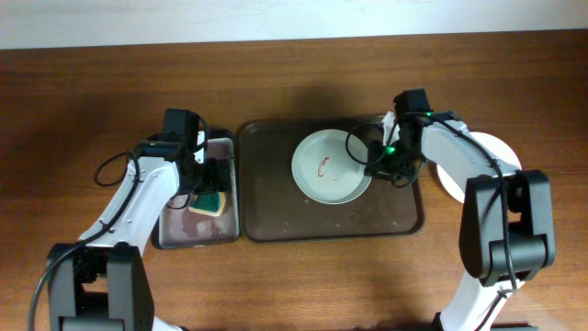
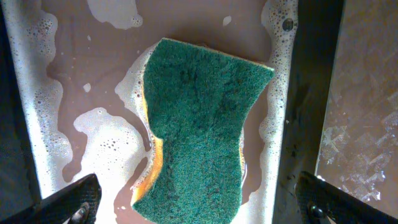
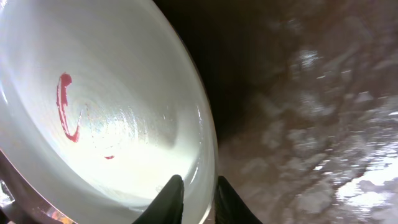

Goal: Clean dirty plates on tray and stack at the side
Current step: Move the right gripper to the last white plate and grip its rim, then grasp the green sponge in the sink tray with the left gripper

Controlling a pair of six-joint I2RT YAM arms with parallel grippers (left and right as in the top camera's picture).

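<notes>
a: right pincer (image 3: 198, 200), what's it doing?
b: it's pinching the dirty plate (image 1: 331, 167) by the rim at the plate's 3 o'clock, one finger inside the rim and one outside. you can't tell whether that edge is off the tray floor.
a: where does the plate sit?
b: inside the tray (image 1: 266, 216), toward its 1 o'clock, with a red smear (image 3: 65, 109) near the plate's middle. its far edge is close to the tray's 12 o'clock rim. bare tray floor lies at the plate's 9 and 6 o'clock.
a: and beyond the tray?
b: a white plate (image 1: 501, 152) lies on the table (image 1: 73, 101) at the tray's 3 o'clock, partly under your right arm (image 1: 459, 152).
a: left side?
b: your left pincer (image 2: 199, 205) is spread wide over the green sponge (image 2: 199, 112), fingertips apart from it on either side. the sponge lies in the sudsy grey pan (image 1: 175, 234), whose 3 o'clock edge is just beside the tray's 9 o'clock rim.
</notes>
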